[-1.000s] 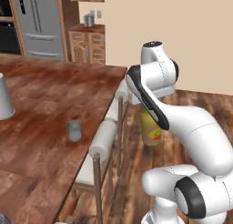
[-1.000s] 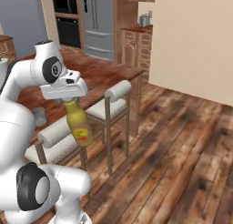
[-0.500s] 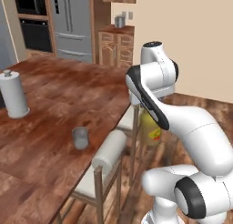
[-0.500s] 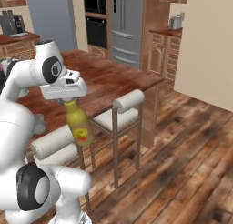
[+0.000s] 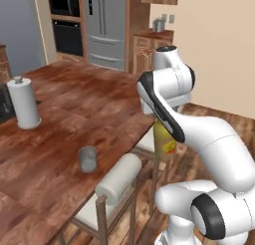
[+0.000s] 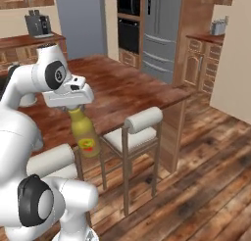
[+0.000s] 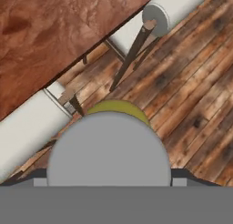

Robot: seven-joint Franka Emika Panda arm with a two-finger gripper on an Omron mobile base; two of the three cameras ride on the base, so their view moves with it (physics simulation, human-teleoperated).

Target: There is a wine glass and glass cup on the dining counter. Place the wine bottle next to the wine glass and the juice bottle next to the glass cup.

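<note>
The gripper point(image 6: 73, 108) is clamped on the juice bottle point(image 6: 85, 136) at its cap; the bottle appears rigid, smooth, bottom-heavy, hanging at six o'clock below the hand.

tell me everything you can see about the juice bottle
The juice bottle is stout and yellow, with a small red-orange label low on its body. It hangs roughly upright in the air, gripped at its neck by the tool, off the edge of the dining counter and above the wood floor, beside the white-cushioned stools.
</note>
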